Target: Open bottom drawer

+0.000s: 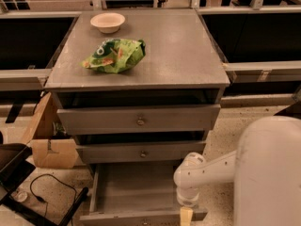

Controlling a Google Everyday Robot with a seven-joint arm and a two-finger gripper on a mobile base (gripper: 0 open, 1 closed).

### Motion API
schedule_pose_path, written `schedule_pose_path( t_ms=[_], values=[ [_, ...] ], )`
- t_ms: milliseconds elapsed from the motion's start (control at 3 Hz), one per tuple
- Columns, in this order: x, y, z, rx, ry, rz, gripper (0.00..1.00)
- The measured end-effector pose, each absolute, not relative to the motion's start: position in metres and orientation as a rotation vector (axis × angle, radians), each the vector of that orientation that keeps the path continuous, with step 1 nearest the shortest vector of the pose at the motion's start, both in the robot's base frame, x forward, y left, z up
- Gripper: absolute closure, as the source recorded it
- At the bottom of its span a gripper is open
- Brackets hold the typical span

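Note:
The grey cabinet [141, 55] has three drawers. The bottom drawer [134, 192] is pulled out, and its shallow grey tray shows empty. Its front [117, 218] lies along the lower edge of the view, with the knob barely in view at the very bottom. My gripper [186, 215] hangs from the white arm [207, 171] at the right end of that drawer front, right at the frame's lower edge. The mid-sized drawer [141, 153] and the top drawer [139, 120] stand slightly out, each with a small round knob.
A green chip bag [114, 55] and a white bowl [107, 21] sit on the cabinet top. A cardboard box [49, 142] stands at the left of the cabinet. A black cable [49, 187] and dark chair parts lie on the floor at lower left.

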State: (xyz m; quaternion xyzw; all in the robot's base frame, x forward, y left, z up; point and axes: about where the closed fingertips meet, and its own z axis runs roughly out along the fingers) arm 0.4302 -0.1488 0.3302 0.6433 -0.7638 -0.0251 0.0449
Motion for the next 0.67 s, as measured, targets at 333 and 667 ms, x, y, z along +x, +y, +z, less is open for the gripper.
schedule_pose_path(
  t_ms=[333,667],
  values=[
    [0.386,-0.172,0.412,1.898,-2.298,0.109,0.0],
    [0.357,-0.174,0.473,1.779,-2.333,0.269,0.0]
  ],
)
